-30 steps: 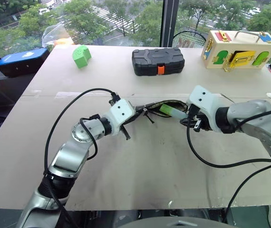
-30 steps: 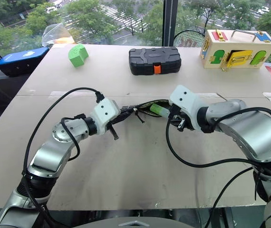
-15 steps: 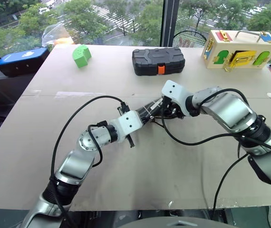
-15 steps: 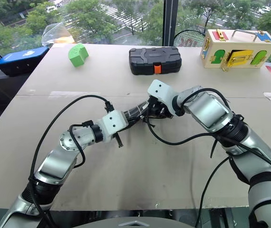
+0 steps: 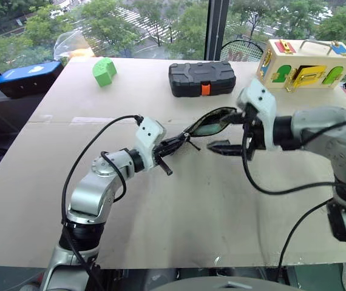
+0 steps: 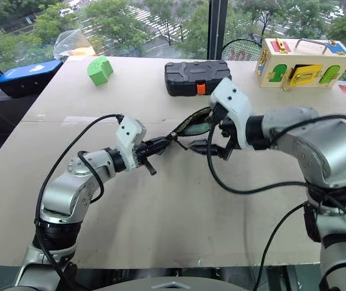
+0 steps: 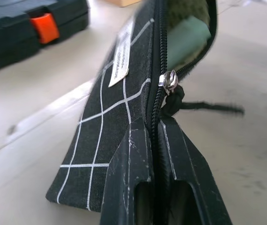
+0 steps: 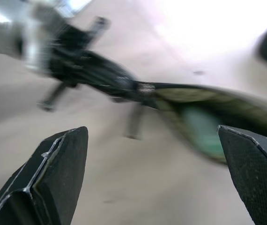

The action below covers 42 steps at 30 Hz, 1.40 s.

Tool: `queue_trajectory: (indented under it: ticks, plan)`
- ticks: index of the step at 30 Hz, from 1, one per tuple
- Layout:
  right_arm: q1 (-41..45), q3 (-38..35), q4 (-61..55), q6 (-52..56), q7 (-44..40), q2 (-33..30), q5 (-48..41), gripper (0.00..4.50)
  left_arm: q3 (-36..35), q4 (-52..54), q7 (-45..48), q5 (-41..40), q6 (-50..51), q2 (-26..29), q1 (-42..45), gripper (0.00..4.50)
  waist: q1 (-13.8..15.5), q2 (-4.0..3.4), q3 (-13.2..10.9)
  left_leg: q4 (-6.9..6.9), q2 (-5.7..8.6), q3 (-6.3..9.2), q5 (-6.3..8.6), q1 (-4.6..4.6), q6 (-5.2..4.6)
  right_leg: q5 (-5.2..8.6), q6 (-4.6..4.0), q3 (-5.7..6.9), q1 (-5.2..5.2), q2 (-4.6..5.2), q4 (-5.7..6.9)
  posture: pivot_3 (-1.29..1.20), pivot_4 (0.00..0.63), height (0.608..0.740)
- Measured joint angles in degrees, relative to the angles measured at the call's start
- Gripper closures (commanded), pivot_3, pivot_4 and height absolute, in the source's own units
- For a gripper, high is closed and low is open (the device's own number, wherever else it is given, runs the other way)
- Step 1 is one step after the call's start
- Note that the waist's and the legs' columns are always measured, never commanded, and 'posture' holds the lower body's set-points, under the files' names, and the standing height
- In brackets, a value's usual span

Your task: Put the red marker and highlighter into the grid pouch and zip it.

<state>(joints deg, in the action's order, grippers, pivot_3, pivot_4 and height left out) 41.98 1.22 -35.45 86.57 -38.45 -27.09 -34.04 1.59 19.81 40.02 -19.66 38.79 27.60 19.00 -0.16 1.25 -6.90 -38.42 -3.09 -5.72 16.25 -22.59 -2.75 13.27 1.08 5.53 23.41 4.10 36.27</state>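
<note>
The grid pouch [image 5: 211, 122] hangs above the middle of the table with its mouth gaping. My left gripper [image 5: 178, 143] is shut on the pouch's closed end, right along the zipper [image 7: 170, 79]. The pale green highlighter [image 7: 188, 38] lies inside the pouch, partly hidden by the fabric. My right gripper [image 5: 229, 131] is open just beside the pouch's open end, with nothing between its fingers [image 8: 54, 164]. In the right wrist view the pouch mouth [image 8: 227, 101] and the highlighter [image 8: 201, 127] sit ahead of the spread fingers. The red marker is out of view.
A black hard case [image 5: 201, 79] with an orange latch sits at the back centre. A green block [image 5: 104, 71] stands at the back left and a wooden latch box [image 5: 305, 62] at the back right. A blue case [image 5: 27, 77] lies off the table's left edge.
My right gripper pushed the highlighter into the pouch, opened, and drew back to the right. My left hand rolled, and the pouch now stands on edge.
</note>
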Motion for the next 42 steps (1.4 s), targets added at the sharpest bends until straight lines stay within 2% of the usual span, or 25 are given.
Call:
queue_trajectory:
  ticks: [4,5,7,9,15,24,27,30,32,34,42]
  plan:
    - [-7.59,-2.39,-0.25,4.61,7.90,13.43,0.81,0.04,0.22,0.00,0.88,-1.27,1.21,0.68,1.27,4.50,-0.23,-0.06,-0.04,-0.06,0.07,-0.05,-0.01,-0.03,0.01,0.00,0.00,-0.07,0.10,-0.03,0.19,0.00,0.150,0.740]
    - [-8.65,-2.48,-0.23,4.63,8.94,15.10,1.04,0.04,0.28,0.00,1.09,-1.57,1.43,0.91,1.49,4.50,-0.29,-0.07,-0.05,-0.06,0.08,-0.05,-0.02,-0.03,0.02,0.00,0.00,-0.08,0.10,-0.05,0.20,0.00,0.150,0.740]
    - [-11.11,-2.39,0.62,4.20,11.70,18.82,1.97,0.54,0.59,0.00,1.69,-1.96,2.01,1.90,2.07,4.50,-0.39,-0.08,-0.05,-0.05,0.09,-0.06,-0.02,-0.01,0.02,0.00,0.00,-0.09,0.10,-0.06,0.21,0.00,0.150,0.740]
    - [-12.17,-2.53,2.40,2.91,14.49,22.03,2.79,0.54,0.71,0.00,2.30,-2.22,2.35,2.84,2.59,4.50,-0.50,-0.12,-0.07,-0.05,0.13,-0.09,-0.02,-0.01,0.03,0.00,0.00,-0.08,0.11,-0.07,0.21,0.00,0.150,0.740]
    - [-11.28,-4.60,6.70,-2.79,19.13,27.56,4.38,0.54,0.79,0.01,2.75,-3.07,3.36,4.10,3.06,4.50,-0.56,-0.10,-0.06,-0.03,0.13,-0.07,-0.03,0.01,0.05,0.01,0.01,-0.08,0.11,-0.10,0.21,0.00,0.150,0.740]
    - [-10.27,-5.02,10.12,-6.19,20.63,28.94,3.99,0.54,0.79,2.11,2.38,-3.19,4.78,4.70,3.05,4.50,-0.61,-0.11,-0.07,-0.01,0.12,-0.07,-0.04,0.01,0.06,0.01,0.01,-0.12,0.11,-0.10,0.19,0.00,0.150,0.740]
    - [-10.04,-5.31,11.28,-6.73,21.33,30.27,3.51,1.42,0.56,2.22,1.85,-3.35,5.20,4.77,3.06,4.50,-0.63,-0.11,-0.07,-0.01,0.12,-0.07,-0.04,0.02,0.06,0.01,0.01,-0.13,0.11,-0.11,0.19,0.00,0.150,0.740]
    - [-9.99,-5.34,11.91,-7.09,21.82,31.14,3.12,2.72,0.52,2.23,1.33,-3.41,5.88,4.83,3.06,4.50,-0.60,-0.11,-0.07,0.00,0.12,-0.07,-0.04,0.02,0.06,0.01,0.01,-0.13,0.11,-0.10,0.17,0.00,0.150,0.740]
    - [-9.99,-5.33,12.01,-7.22,22.15,31.90,2.53,3.74,0.47,2.23,1.01,-3.44,5.98,5.02,3.06,4.50,-0.63,-0.11,-0.07,0.00,0.12,-0.07,-0.04,0.01,0.06,0.01,0.01,-0.14,0.11,-0.10,0.17,0.00,0.150,0.740]
    - [-10.00,-5.70,12.02,-7.58,22.82,32.21,2.22,4.47,0.55,2.83,1.04,-3.64,6.09,5.63,2.91,4.50,-0.62,-0.12,-0.08,0.01,0.11,-0.05,-0.04,0.01,0.07,0.01,0.01,-0.12,0.11,-0.10,0.17,0.00,0.150,0.740]
    - [-10.03,-6.26,12.01,-7.52,23.79,32.10,-0.04,4.47,0.33,4.36,1.00,-3.63,5.92,6.68,2.38,4.50,-0.62,-0.13,-0.08,0.02,0.11,-0.05,-0.04,0.01,0.07,0.01,0.00,-0.12,0.11,-0.09,0.16,0.00,0.150,0.740]
